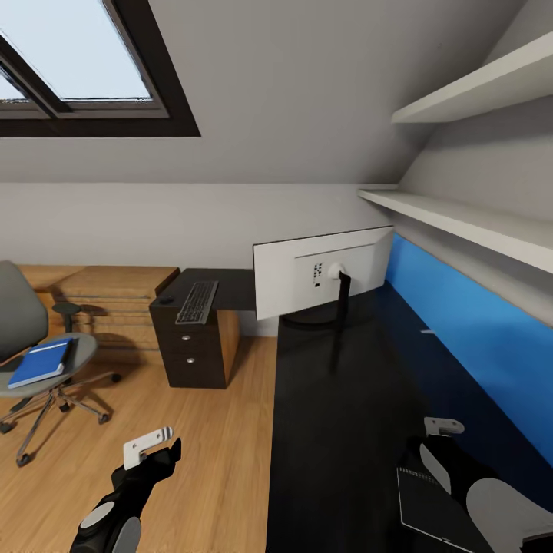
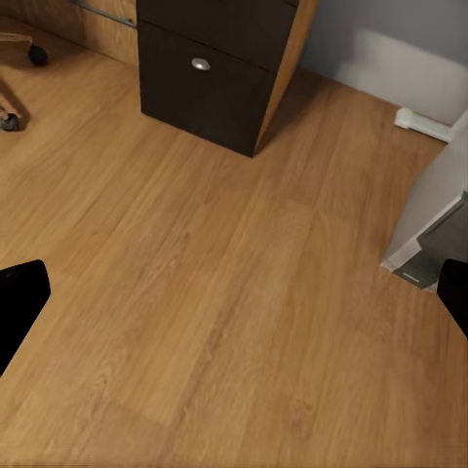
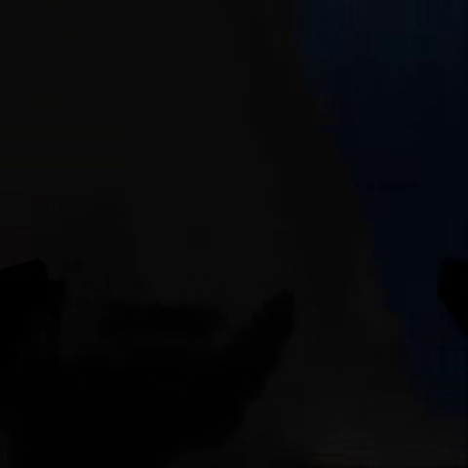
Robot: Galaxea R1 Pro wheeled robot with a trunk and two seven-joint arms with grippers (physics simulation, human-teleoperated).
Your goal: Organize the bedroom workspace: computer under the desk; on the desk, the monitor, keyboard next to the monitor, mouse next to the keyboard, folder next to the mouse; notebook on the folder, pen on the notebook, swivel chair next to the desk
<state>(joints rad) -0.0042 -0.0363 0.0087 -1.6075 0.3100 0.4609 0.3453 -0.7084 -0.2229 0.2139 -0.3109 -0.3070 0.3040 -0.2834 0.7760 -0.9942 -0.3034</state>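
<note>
The black desk (image 1: pixel 346 399) carries the monitor (image 1: pixel 322 270), which shows its white back. On the desk's far left part lies the keyboard (image 1: pixel 197 301), with the small dark mouse (image 1: pixel 165 299) at its left. The blue folder (image 1: pixel 42 361) rests on the grey swivel chair (image 1: pixel 19 322) at the left. The dark notebook (image 1: pixel 430 503) lies on the desk beside my open right gripper (image 1: pixel 432 444). A thin white sliver, probably the pen (image 1: pixel 427 332), lies near the blue back panel. My open left gripper (image 1: pixel 153 447) hangs over the wood floor (image 2: pixel 214 273). The computer's (image 2: pixel 437 219) pale corner shows in the left wrist view.
A black drawer cabinet (image 1: pixel 192 349) stands under the desk's left end and also appears as the black cabinet (image 2: pixel 210 73) in the left wrist view. A light wooden chest (image 1: pixel 115 296) is behind the chair. White shelves (image 1: pixel 476 223) hang above the desk. A skylight (image 1: pixel 77 61) is overhead.
</note>
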